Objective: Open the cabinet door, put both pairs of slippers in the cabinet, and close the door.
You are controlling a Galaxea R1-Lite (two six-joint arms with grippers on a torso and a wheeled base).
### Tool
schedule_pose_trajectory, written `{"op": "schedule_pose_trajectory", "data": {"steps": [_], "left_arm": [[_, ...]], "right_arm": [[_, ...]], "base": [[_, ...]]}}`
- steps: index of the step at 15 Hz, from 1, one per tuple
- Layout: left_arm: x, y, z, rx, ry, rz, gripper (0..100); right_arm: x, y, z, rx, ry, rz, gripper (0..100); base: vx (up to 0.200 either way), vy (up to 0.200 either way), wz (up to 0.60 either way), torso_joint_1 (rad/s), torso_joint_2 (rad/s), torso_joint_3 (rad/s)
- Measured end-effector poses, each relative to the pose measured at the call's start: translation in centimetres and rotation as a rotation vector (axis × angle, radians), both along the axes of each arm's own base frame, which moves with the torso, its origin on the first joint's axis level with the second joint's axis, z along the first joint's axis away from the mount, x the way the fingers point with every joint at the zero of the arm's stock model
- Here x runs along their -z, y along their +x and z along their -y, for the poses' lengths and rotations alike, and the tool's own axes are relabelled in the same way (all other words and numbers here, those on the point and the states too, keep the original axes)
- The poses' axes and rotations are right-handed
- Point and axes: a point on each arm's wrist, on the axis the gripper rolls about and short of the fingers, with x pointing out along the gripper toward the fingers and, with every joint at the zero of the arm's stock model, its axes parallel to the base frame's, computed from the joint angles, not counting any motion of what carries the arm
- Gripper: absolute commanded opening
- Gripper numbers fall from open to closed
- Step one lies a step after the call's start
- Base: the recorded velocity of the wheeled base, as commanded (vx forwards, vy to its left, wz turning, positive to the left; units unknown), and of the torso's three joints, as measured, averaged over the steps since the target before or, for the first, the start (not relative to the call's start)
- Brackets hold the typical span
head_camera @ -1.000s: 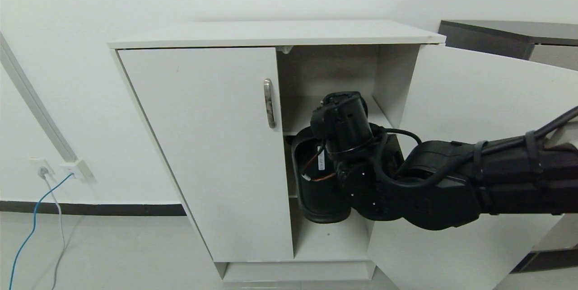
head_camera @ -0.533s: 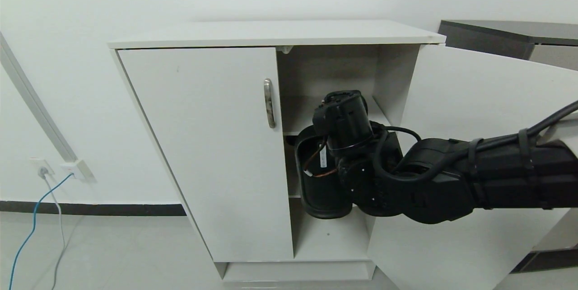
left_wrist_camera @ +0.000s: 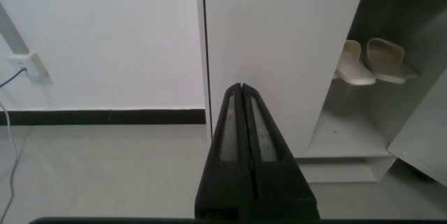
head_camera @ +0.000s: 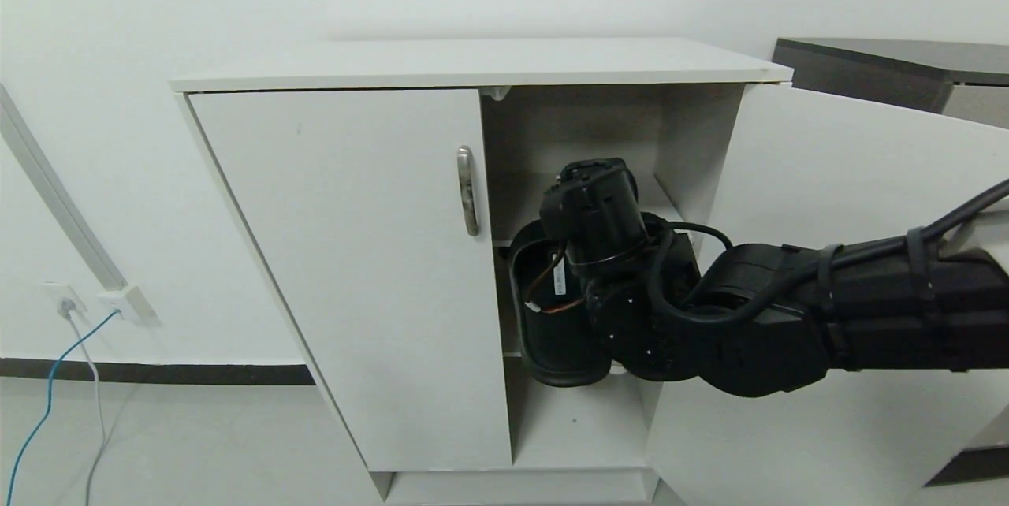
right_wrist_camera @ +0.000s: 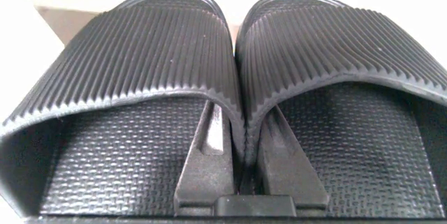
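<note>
Black slippers [head_camera: 552,332] with ribbed straps and dimpled footbeds are held side by side at the open right half of the cabinet [head_camera: 473,61], in front of its shelf. Their long axis is seen near upright. The toes are pointed away from the right gripper [right_wrist_camera: 241,116], whose jaws are pinched on the two adjoining strap edges. The left gripper [left_wrist_camera: 242,93] jaws are pressed together. Beige slippers [left_wrist_camera: 374,60] are seen on the shelf.

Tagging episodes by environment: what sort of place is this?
Likely an office or lab room staged as an entryway: white shoe cabinet against a bare wall, beige slippers on its shelf, black slippers in the right gripper, grey desk beyond.
</note>
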Motion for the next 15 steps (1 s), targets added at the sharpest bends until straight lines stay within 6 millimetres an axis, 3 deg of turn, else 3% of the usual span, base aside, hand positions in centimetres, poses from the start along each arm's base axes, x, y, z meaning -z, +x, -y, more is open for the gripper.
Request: {"op": "schedule_pose_trajectory", "data": {"steps": [10,15], "left_arm": [[0.0,0.0,0.0,-0.004,0.0,0.0,0],[0.0,0.0,0.0,-0.005,0.0,0.0,0]], "right_arm": [[0.0,1.4,0.5,0.014,0.021,0.015,0],[0.0,3.8,0.5,0.019,0.041,0.024,0]], "base": [[0.02,0.0,0.0,0.001,0.0,0.0],[0.0,0.0,0.0,0.0,0.0,0.0]]}}
